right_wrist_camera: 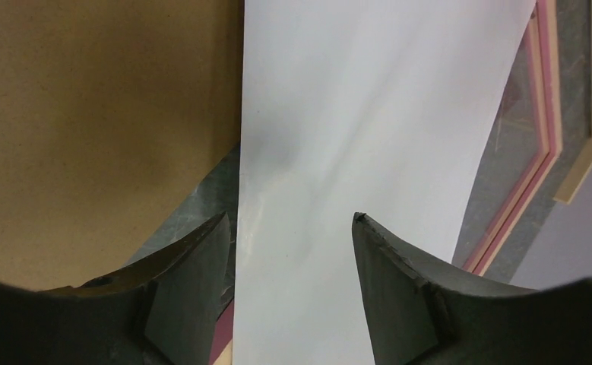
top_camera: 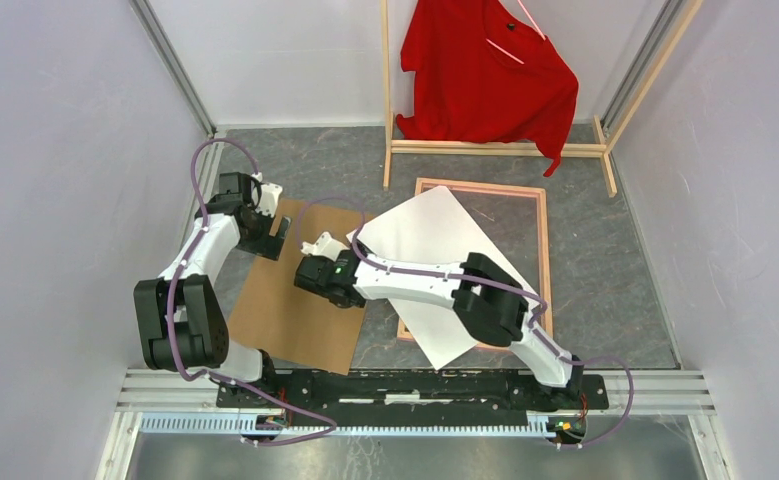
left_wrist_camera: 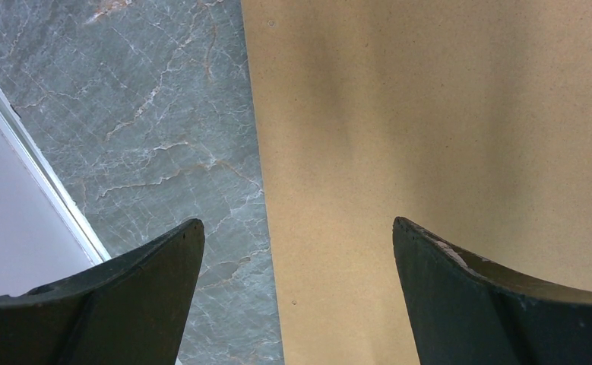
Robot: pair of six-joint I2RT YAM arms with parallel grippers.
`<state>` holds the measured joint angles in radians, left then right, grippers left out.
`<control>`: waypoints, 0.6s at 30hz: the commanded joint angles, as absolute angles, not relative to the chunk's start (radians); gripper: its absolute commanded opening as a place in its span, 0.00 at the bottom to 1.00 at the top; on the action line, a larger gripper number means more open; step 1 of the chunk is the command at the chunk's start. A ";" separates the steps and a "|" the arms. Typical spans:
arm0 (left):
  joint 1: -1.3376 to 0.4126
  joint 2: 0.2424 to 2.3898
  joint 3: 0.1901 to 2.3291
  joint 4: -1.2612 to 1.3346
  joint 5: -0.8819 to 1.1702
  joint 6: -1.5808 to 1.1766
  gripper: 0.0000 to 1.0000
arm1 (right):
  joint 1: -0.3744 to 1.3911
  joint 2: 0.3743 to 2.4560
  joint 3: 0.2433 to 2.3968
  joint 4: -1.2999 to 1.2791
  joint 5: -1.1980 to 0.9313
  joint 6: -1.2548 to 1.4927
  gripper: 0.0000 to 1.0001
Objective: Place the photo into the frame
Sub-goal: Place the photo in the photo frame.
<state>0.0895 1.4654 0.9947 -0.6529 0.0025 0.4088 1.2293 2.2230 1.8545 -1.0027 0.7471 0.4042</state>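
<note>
photo (top_camera: 435,235): white back | frame (right_wrist_camera: 549,91): pink | board (top_camera: 295,300): brown | shirt (top_camera: 485,80): red

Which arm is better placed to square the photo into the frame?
Likely right. The right gripper hangs open over the photo, which lies skewed across the frame; the left gripper is over the brown board.

A robotics lab cell: pale panel walls (top_camera: 55,150) enclose a marbled table (top_camera: 605,270) with an aluminium mounting rail (top_camera: 655,385).
</note>
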 commanded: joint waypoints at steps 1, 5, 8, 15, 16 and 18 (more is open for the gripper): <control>0.094 1.452 1.014 -0.644 0.003 0.414 1.00 | 1.252 2.273 1.904 -1.002 0.858 0.356 0.67; 0.094 1.460 1.021 -0.648 -0.030 0.421 1.00 | 1.265 2.298 1.899 -0.984 0.865 0.330 0.67; 0.094 1.462 1.030 -0.654 -0.028 0.418 1.00 | 1.269 2.310 1.891 -0.971 0.874 0.328 0.67; 0.094 1.469 1.052 -0.662 -0.026 0.405 1.00 | 1.266 2.343 1.889 -0.938 0.962 0.288 0.56; 0.094 1.470 1.054 -0.663 -0.026 0.404 1.00 | 1.267 2.349 1.891 -0.937 0.979 0.280 0.55; 0.095 1.468 1.057 -0.666 -0.029 0.406 1.00 | 1.267 2.356 1.890 -0.936 1.003 0.272 0.52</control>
<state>0.0902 1.4662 1.0164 -0.6575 -0.0238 0.4088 1.2652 2.3318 1.8675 -0.9607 0.9047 0.3019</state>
